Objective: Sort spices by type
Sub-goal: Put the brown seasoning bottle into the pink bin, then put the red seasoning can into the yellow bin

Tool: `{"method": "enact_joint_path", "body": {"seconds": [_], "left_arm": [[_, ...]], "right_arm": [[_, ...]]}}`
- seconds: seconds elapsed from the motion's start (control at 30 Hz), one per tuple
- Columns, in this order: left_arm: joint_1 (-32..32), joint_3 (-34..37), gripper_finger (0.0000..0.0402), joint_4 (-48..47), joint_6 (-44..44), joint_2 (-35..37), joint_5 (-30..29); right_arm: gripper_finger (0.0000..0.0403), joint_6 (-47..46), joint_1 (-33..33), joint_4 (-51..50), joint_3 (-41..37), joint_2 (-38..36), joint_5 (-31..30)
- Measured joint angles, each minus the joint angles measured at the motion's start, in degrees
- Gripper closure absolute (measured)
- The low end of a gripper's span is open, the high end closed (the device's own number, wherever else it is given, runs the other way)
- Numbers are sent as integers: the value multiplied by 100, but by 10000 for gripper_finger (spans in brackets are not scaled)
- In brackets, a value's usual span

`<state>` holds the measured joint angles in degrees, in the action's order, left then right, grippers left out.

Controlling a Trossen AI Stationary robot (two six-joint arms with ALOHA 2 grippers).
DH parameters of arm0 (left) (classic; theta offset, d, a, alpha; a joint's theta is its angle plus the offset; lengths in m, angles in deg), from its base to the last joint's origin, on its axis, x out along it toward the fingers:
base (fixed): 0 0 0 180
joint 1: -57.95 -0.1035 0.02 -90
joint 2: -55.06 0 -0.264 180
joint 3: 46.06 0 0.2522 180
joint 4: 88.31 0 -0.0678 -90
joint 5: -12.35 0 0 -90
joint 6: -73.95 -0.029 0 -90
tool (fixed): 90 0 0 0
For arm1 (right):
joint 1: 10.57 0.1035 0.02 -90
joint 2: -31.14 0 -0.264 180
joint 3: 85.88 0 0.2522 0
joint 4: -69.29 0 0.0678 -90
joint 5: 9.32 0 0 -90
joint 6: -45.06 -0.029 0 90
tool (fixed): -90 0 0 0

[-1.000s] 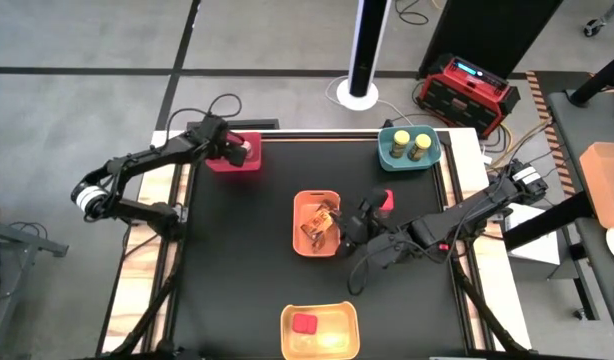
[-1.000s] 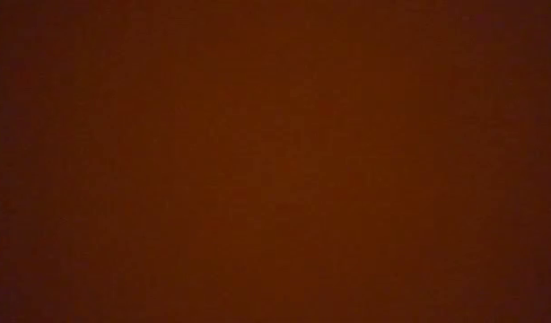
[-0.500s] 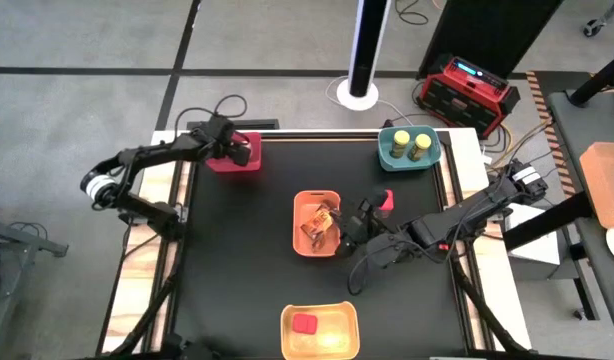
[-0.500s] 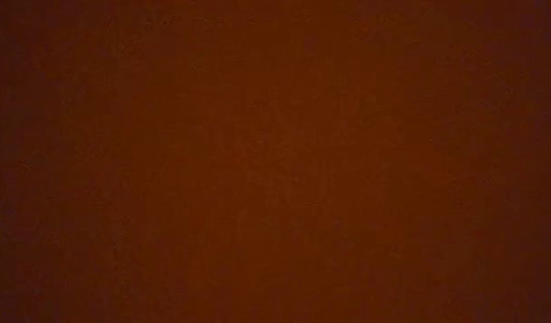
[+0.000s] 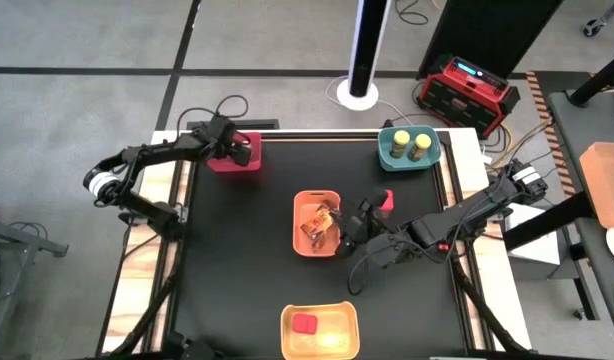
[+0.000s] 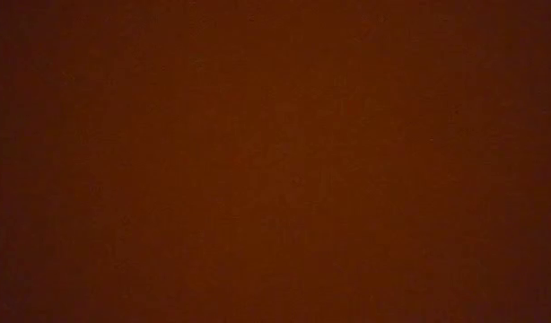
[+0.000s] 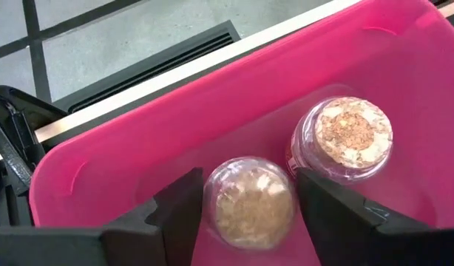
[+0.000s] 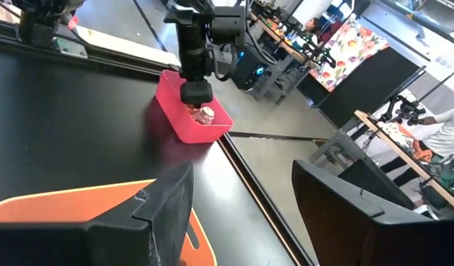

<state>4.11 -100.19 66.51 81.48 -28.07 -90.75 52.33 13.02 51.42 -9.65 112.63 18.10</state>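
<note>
My left gripper (image 5: 230, 147) points down into the pink bin (image 5: 249, 160) at the table's far left and is shut on a tiny clear jar of brown spice (image 7: 248, 203). A second such jar (image 7: 353, 137) lies tilted in the bin beside it. My right gripper (image 5: 344, 230) stands open at the right rim of the orange bin (image 5: 299, 222), which holds printed packets (image 5: 319, 220). A red cube box (image 5: 386, 199) sits on the table next to the right arm. Another red cube (image 5: 305, 323) lies in the yellow bin (image 5: 337, 335). Two yellow-lidded jars (image 5: 408, 146) stand in the teal bin (image 5: 432, 158). My left gripper pinches the tiny jar by its round side wall (image 7: 209, 203) between its two fingers, coming from above and pointing down. The jar stands upright inside the pink bin. I cannot tell whether its base rests on the bin's floor.
The low view is blocked by a dark red surface close in front of it. Bare black table lies between the bins. A red equipment case (image 5: 465, 88) and a white post (image 5: 362, 60) stand on the floor beyond the far edge.
My left arm's forearm has swung a little toward the table's far edge, with its gripper staying over the pink bin.
</note>
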Motion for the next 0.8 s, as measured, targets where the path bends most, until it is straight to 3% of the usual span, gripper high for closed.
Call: {"method": "enact_joint_path", "body": {"seconds": [0.4,0.8], "left_arm": [[0,-6,183,-80,0,226,-2],[295,-11,182,-607,223,1889,-1]], "right_arm": [[183,-27,-27,-6,-1,0,2],[184,-815,-717,-4,2,0,601]]}}
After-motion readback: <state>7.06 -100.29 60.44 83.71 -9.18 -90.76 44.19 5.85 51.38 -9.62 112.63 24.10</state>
